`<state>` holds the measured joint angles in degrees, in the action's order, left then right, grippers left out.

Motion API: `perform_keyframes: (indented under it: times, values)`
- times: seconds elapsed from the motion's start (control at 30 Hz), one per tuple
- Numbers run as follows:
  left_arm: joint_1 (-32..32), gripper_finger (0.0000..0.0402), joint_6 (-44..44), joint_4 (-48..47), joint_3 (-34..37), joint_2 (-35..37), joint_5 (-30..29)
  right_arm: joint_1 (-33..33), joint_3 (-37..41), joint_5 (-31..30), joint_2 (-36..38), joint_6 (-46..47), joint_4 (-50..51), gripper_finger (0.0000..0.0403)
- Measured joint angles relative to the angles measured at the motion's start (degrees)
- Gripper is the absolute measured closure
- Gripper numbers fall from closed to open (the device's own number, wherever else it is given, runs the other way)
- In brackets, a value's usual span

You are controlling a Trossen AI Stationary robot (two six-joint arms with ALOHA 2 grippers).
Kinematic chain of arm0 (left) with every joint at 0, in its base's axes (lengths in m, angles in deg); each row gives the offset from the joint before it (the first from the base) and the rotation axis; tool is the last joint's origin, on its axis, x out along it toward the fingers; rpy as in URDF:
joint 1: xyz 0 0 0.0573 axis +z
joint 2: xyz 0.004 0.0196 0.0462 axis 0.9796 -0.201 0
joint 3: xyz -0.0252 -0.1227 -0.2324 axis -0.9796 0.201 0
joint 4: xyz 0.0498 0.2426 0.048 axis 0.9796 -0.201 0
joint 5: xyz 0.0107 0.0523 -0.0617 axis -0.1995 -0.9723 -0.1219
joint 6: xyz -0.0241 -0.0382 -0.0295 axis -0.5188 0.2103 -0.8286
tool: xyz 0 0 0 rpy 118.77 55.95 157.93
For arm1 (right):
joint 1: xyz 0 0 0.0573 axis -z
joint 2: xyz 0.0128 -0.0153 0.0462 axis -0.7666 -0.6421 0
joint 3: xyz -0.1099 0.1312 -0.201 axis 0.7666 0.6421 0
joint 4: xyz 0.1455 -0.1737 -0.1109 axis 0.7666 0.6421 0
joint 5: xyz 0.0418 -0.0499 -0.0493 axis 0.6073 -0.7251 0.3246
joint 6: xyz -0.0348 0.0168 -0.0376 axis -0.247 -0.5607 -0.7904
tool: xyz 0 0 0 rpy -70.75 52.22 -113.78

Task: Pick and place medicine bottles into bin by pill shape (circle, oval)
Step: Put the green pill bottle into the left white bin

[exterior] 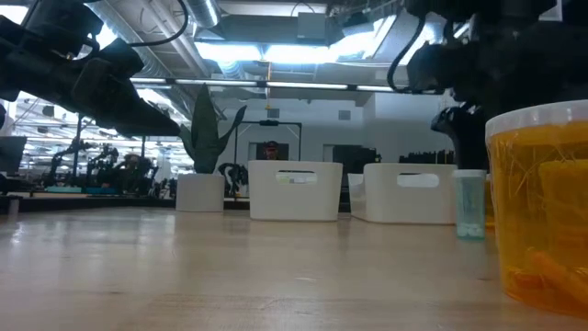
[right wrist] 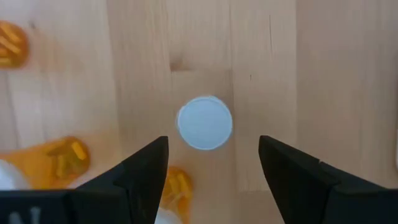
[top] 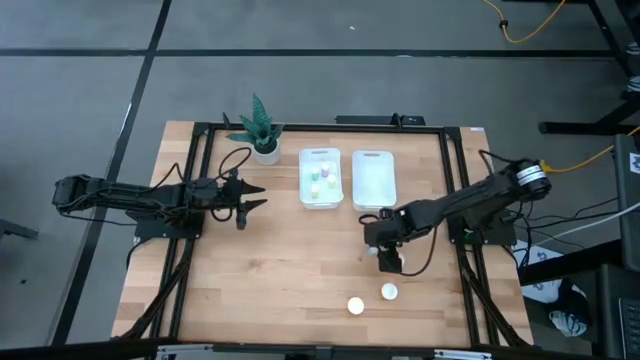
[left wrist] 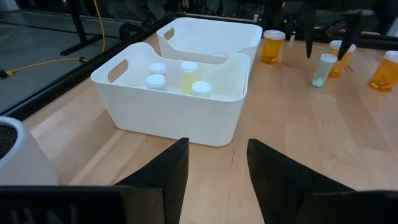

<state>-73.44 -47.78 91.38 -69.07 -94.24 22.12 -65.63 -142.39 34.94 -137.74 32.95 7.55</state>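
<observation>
My right gripper [top: 390, 258] points down, open, right above a small pale green bottle with a white cap [right wrist: 205, 122] that stands upright on the table. Its fingers stand on either side of the cap without touching it. The bottle also shows in the low view [exterior: 469, 204] and in the left wrist view [left wrist: 323, 70]. Amber bottles [left wrist: 273, 46] [left wrist: 384, 70] stand around it. Two more white-capped bottles [top: 355, 305] [top: 389, 292] stand toward the near edge. My left gripper [top: 252, 197] is open and empty, left of the bins.
Two white bins stand side by side at the far middle. The left bin [top: 320, 200] holds several small bottles [left wrist: 166, 74]; in the right bin [top: 373, 178] I see nothing. A potted green plant [top: 262, 130] stands far left of them. An amber bottle [exterior: 542, 202] stands close to the low camera.
</observation>
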Motion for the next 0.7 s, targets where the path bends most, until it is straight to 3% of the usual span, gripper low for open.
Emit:
perform_keyframes:
  times: [0.3, 0.7]
  values:
    - [-0.01, 0.0246, 0.00, -0.01, 0.00, 0.00, 0.01, -0.02, 0.00, 0.01, -4.58, -1.83, -5.63, 0.0152]
    - [-0.01, 0.0246, -0.01, -0.01, 0.00, 0.00, 0.00, -0.02, 0.00, 0.01, -4.84, -2.54, -5.74, 0.0152]
